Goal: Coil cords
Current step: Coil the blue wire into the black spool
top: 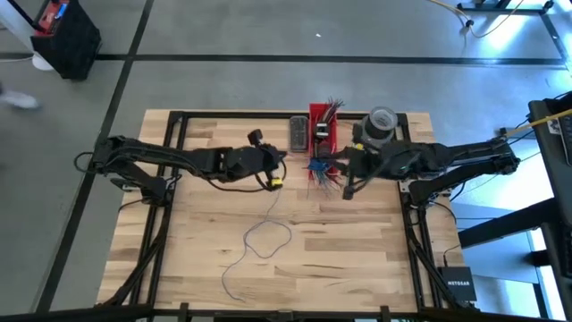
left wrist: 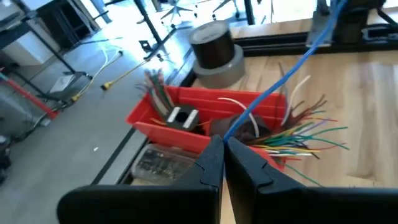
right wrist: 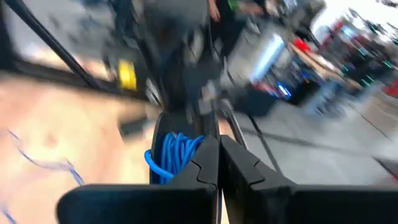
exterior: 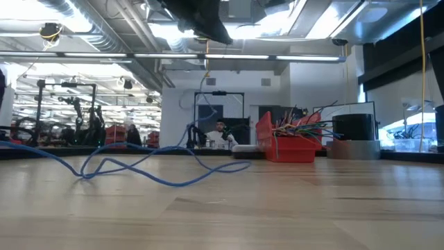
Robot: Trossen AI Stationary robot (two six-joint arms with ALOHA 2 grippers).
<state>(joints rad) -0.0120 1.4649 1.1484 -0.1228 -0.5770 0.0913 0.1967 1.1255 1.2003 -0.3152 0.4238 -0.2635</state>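
A thin blue cord [top: 268,237] lies in a loose loop on the wooden table, its tail running toward the near edge; it also shows in the low view [exterior: 139,163]. My left gripper [top: 282,163] [left wrist: 222,146] is above the table's far middle, shut on this cord. My right gripper [top: 345,183] [right wrist: 219,146] is beside the red bin, shut, with a small bunch of blue turns [right wrist: 174,155] at its fingers. The cord runs through the air between the two grippers [left wrist: 292,68]. Black cords run along both my arms. My left gripper pinches the blue cord [left wrist: 227,132] between its two fingertips, one strand. The fingers come level from the table's left side. The cord leaves the tips and runs straight up and away toward my right gripper, clear of the table. My right gripper is shut on the coiled blue cord, with several turns [right wrist: 168,163] bulging out beside one finger. The finger hides the place of contact. The coil is held clear of the table.
A red bin [top: 322,134] with bunches of short multicoloured wire ends [left wrist: 311,134] stands at the far middle, between the grippers. A thick grey tape roll [top: 380,125] stands to its right and a small clear box [top: 298,134] to its left. Bare wood lies toward the near edge.
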